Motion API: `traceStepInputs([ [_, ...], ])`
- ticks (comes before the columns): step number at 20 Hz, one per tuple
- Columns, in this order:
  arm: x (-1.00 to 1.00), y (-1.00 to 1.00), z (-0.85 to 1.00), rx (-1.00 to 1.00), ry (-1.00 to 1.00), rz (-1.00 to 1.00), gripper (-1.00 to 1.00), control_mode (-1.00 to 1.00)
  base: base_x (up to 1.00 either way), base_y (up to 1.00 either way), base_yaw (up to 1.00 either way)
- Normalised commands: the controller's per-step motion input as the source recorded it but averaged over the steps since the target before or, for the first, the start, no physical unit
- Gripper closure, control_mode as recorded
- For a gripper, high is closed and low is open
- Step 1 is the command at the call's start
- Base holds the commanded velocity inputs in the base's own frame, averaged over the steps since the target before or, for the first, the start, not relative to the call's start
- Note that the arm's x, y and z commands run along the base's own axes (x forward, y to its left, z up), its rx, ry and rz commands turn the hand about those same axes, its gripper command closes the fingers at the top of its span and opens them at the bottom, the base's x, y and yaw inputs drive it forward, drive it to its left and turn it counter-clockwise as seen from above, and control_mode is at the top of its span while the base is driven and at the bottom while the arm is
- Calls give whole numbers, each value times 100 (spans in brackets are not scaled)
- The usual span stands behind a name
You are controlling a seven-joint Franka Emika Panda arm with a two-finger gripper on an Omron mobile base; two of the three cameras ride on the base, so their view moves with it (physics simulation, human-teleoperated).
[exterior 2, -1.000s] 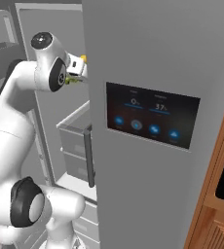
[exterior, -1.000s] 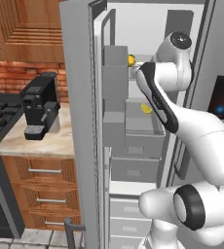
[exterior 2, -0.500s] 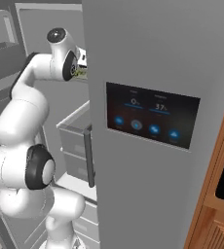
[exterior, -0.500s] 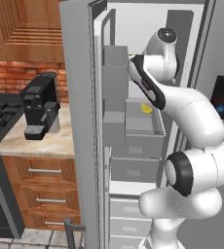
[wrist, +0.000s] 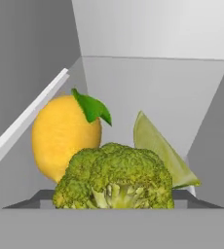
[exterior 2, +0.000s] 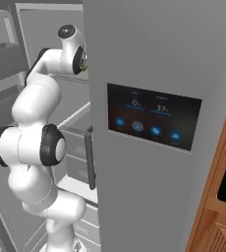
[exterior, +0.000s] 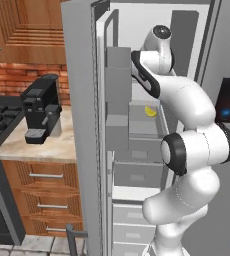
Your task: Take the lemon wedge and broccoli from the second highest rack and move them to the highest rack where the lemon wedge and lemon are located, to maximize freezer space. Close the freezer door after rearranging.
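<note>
the broccoli hangs close before the hand camera, above the top rack beside the lemon and a lemon wedge; the fingertips are hidden, so whether it's pinched can't be told; next, probably release, then fetch the other wedge.

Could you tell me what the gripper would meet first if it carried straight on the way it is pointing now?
Most likely the broccoli, which sits closest and central in the hand view. The lemon and the lemon wedge lie behind it, to either side. How close the broccoli already is cannot be judged; it may even be in the gripper.
</note>
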Motion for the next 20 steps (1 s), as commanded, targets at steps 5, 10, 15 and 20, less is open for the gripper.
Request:
traceStepInputs([
  [5, 65, 0, -65, -7, 0, 0, 100, -100, 0, 0, 0],
  [10, 50, 0, -74, -7, 0, 0, 100, -100, 0, 0, 0],
  [15, 21, 0, -85, -7, 1, 0, 100, -100, 0, 0, 0],
  [20, 0, -3, -71, 0, 0, 1, 100, -100, 0, 0, 0],
])
